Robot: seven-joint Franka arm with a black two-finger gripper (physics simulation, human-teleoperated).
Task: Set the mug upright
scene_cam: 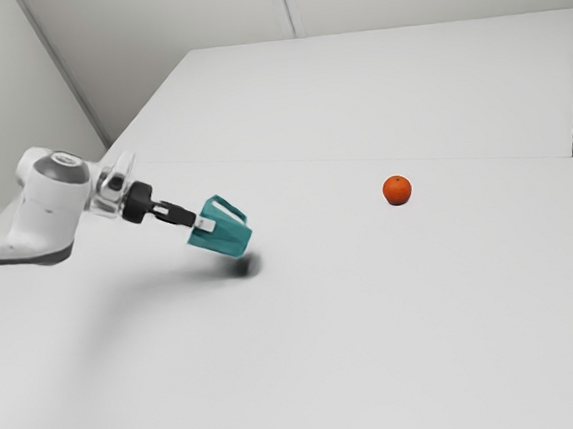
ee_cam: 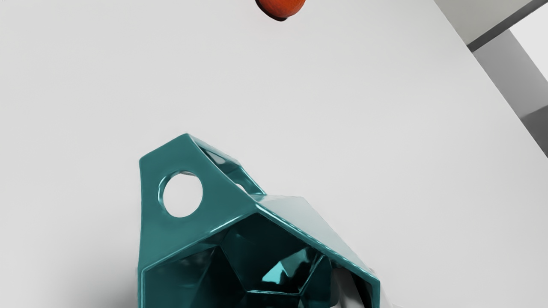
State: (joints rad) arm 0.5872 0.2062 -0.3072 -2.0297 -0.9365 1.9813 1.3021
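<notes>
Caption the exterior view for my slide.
Pincer holding a tilted teal mug above the white table, an orange resting beyond.

The glossy teal, faceted mug [scene_cam: 227,240] is tilted in mid-air toward the exterior view's left, its open mouth facing back along that way and its angular handle, pierced by a round hole, on the upper side.

You're getting bright, diffuse light over the table [scene_cam: 396,315]; in the exterior view, soft shadow is pooling at the mug's [scene_cam: 231,241] five o'clock; its rim is glinting.
</notes>
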